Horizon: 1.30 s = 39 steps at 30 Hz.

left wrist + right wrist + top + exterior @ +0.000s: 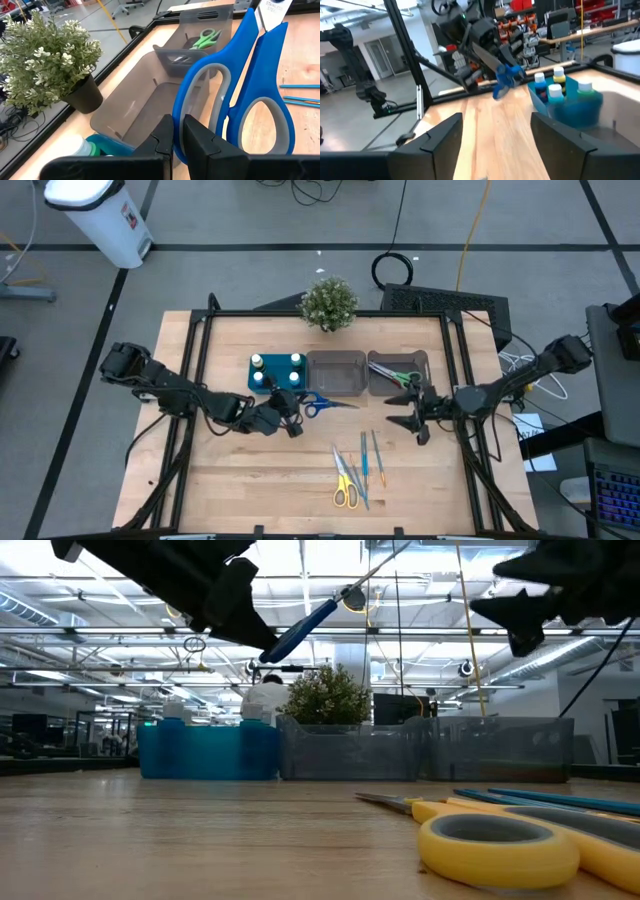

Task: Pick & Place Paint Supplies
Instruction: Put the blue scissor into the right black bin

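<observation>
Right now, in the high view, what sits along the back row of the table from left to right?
Teal tray with bottles → empty grey bin → grey bin holding green scissors. The plant stands behind them.

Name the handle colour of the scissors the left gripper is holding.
Blue, with grey lining inside the loops. The scissors show best in the left wrist view, pinched in the left gripper.

Pale wooden table (260,470); glossy blue plastic scissors (250,95); translucent grey plastic bins (145,107); matt black gripper (178,145).
</observation>
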Each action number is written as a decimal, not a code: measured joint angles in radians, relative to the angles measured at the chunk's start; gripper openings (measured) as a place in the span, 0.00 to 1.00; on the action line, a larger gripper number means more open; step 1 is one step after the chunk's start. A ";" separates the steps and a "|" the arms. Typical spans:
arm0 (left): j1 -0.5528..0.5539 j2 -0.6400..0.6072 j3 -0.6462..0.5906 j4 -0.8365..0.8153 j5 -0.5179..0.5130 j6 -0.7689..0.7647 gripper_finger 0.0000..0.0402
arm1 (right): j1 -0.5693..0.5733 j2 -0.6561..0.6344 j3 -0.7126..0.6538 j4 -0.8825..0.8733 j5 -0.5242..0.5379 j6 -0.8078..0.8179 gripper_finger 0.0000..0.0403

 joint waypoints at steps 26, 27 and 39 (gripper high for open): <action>0.001 0.000 -0.001 -0.023 0.001 0.003 0.05 | -0.092 0.628 0.301 0.340 -0.001 -0.080 0.62; 0.001 0.000 -0.001 -0.036 0.001 0.003 0.05 | -0.097 0.636 0.301 0.360 -0.001 -0.062 0.62; -0.014 0.000 -0.002 -0.125 0.003 0.008 0.05 | -0.145 0.629 0.302 0.264 -0.005 0.187 0.54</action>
